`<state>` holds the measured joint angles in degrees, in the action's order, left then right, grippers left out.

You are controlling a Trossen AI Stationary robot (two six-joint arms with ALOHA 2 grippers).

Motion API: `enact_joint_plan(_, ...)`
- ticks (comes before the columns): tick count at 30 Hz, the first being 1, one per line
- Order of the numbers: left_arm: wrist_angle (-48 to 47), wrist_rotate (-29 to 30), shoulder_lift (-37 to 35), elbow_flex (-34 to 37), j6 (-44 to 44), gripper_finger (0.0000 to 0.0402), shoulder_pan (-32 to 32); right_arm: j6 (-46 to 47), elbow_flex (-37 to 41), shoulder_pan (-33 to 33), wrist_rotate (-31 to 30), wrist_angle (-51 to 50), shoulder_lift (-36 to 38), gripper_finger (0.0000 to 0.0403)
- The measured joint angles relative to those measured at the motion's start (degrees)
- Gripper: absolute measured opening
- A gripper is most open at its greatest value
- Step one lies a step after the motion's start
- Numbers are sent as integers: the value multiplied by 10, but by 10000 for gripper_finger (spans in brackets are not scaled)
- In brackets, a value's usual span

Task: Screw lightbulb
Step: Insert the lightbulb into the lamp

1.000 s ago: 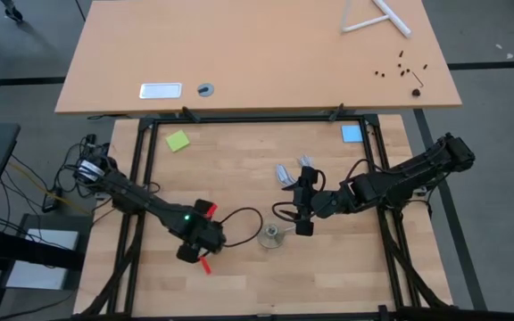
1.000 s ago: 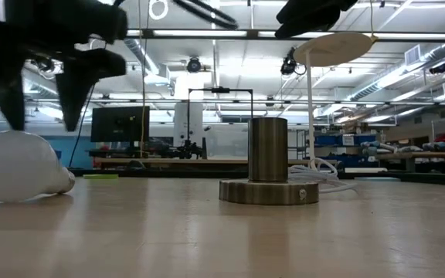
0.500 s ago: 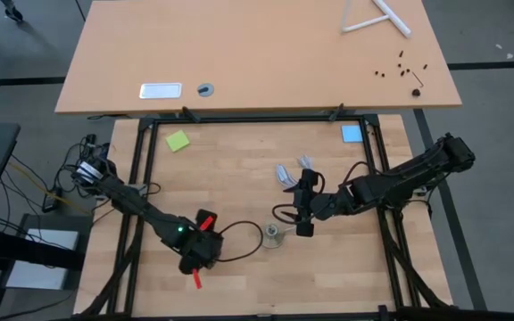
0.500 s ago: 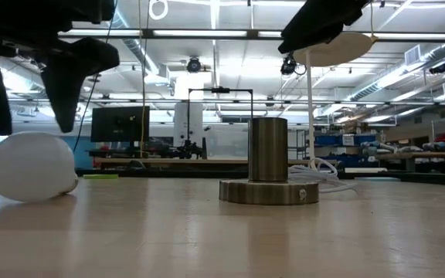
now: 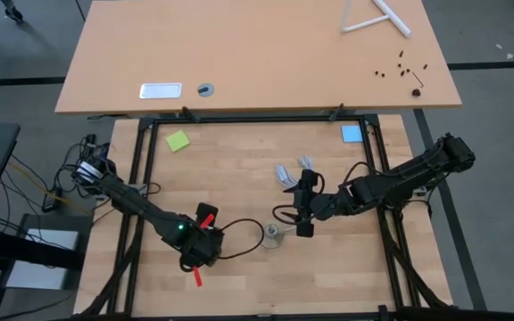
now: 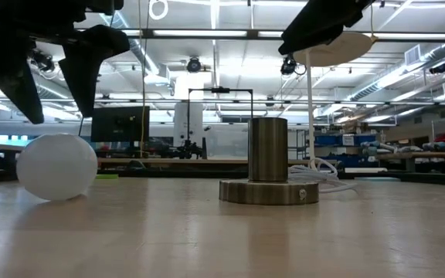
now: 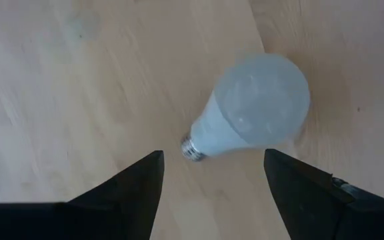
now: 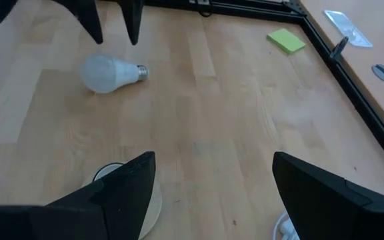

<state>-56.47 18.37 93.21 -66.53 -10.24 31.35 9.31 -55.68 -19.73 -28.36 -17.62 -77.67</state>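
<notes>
Left gripper (image 7: pixel 212 175) is hanging over the small white frosted pear-shaped lightbulb (image 7: pixel 252 110), jaws partly open, nothing held. The bulb is lying on its side on the pale wooden worktop (image 5: pixel 239 178), loose, metal screw end pointing toward the gripper in the left wrist view, glass globe farther out. In the high view the left gripper (image 5: pixel 200 251) is sitting low on the worktop's left half, covering the bulb.

Step in hand, as I read it: pick the bulb up. Advice: come down centred on the globe's widest part, not the neck, since a round bulb will be rolling away from an off-centre pinch. Close gently; it's glass. Keep the threads clear for screwing.

Right of that, the squat grey metal socket with upright cylinder (image 6: pixel 269 166) is standing well apart from the bulb (image 6: pixel 56 167), white cord (image 6: pixel 327 174) trailing behind.

Right gripper (image 5: pixel 302 214) is waiting just beside the socket (image 5: pixel 274 236), fingers released, empty; it could be steadying the base later.
</notes>
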Motion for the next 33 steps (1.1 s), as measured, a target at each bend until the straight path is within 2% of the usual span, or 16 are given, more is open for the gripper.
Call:
enact_joint_plan(5,7,-20,0,32,-12,266,0,0,0,-1,5,0,0,310)
enact_joint_plan(9,62,-41,0,48,-31,266,2,-4,0,-1,11,0,0,310)
enact_joint_plan(18,142,10,0,49,-3,266,-3,-3,0,-1,11,0,0,310)
enact_joint_plan(30,152,15,0,49,-9,266,-41,-4,0,-1,11,0,0,310)
enact_joint_plan(33,179,15,0,49,-6,266,-52,-5,0,-1,11,0,0,310)
